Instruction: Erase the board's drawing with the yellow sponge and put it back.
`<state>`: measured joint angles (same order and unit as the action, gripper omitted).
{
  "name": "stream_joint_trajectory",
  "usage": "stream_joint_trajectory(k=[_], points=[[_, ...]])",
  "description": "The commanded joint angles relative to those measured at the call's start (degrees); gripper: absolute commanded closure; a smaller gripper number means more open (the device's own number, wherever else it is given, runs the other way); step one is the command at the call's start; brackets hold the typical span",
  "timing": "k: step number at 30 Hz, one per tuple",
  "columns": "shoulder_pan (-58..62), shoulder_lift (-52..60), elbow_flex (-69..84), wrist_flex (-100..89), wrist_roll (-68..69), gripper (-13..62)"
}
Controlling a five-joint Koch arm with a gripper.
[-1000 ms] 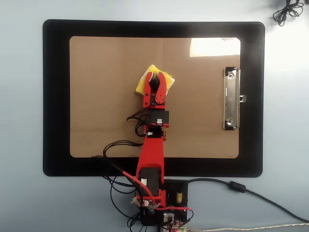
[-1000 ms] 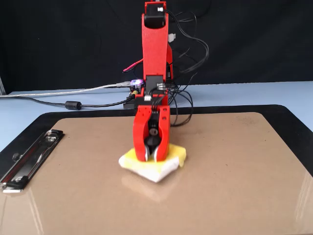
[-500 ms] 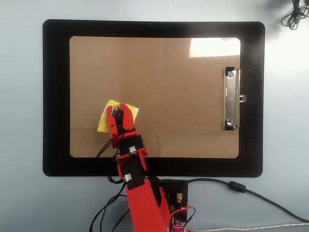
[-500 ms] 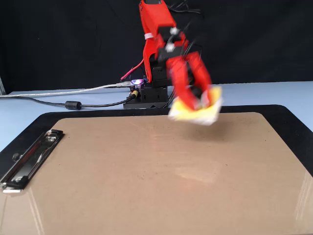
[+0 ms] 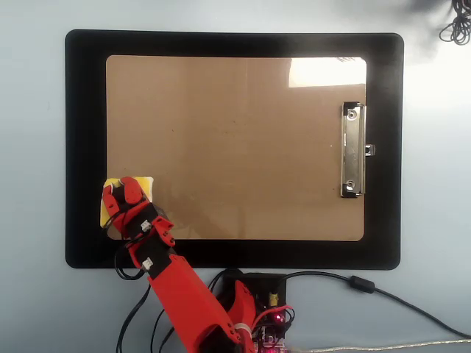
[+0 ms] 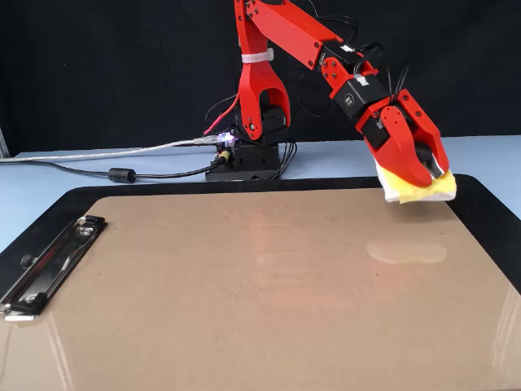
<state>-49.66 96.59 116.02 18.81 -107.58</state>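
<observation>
The brown board (image 5: 235, 147) lies on a black mat, its silver clip (image 5: 352, 149) at the right in the overhead view; it fills the fixed view (image 6: 260, 301) with the clip (image 6: 49, 261) at the left. No drawing shows on it. My red gripper (image 5: 124, 190) is shut on the yellow sponge (image 5: 144, 184) at the board's lower left corner in the overhead view. In the fixed view the gripper (image 6: 427, 167) holds the sponge (image 6: 419, 189) tilted, above the board's far right corner. The sponge's knob is hidden between the jaws.
The black mat (image 5: 85, 147) frames the board on a light blue table. The arm's base (image 5: 254, 309) with its cables stands at the mat's near edge in the overhead view, and behind the mat in the fixed view (image 6: 248, 155). A cable coil (image 5: 456, 29) lies top right.
</observation>
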Motion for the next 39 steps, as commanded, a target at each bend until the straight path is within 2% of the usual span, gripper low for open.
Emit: stream_joint_trajectory(k=[1, 5, 9, 13, 15, 20, 24, 27, 30, 34, 36, 39], points=[[-1.3, -0.4, -3.5, -1.1, -1.5, 57.3], [-1.3, -4.8, -5.0, -3.6, -1.4, 55.5], [-2.3, -7.2, -5.1, -6.6, -1.4, 40.3], [-4.5, -7.2, -5.3, -6.9, -1.6, 21.0], [-4.8, -6.6, -5.1, -6.5, -1.6, 17.6], [-4.1, 4.4, -6.5, 7.9, -1.5, 17.2], [-2.5, 12.9, -19.3, 36.7, -1.4, 17.2], [3.3, 13.3, -30.1, 60.1, 0.0, 17.1], [14.2, 13.1, -35.9, 79.2, 11.1, 17.1], [34.4, 14.2, -31.0, 85.7, 28.5, 17.1], [44.0, 14.9, -23.0, 85.2, 30.8, 17.1], [49.9, 19.5, -10.5, 84.6, 30.7, 16.3]])
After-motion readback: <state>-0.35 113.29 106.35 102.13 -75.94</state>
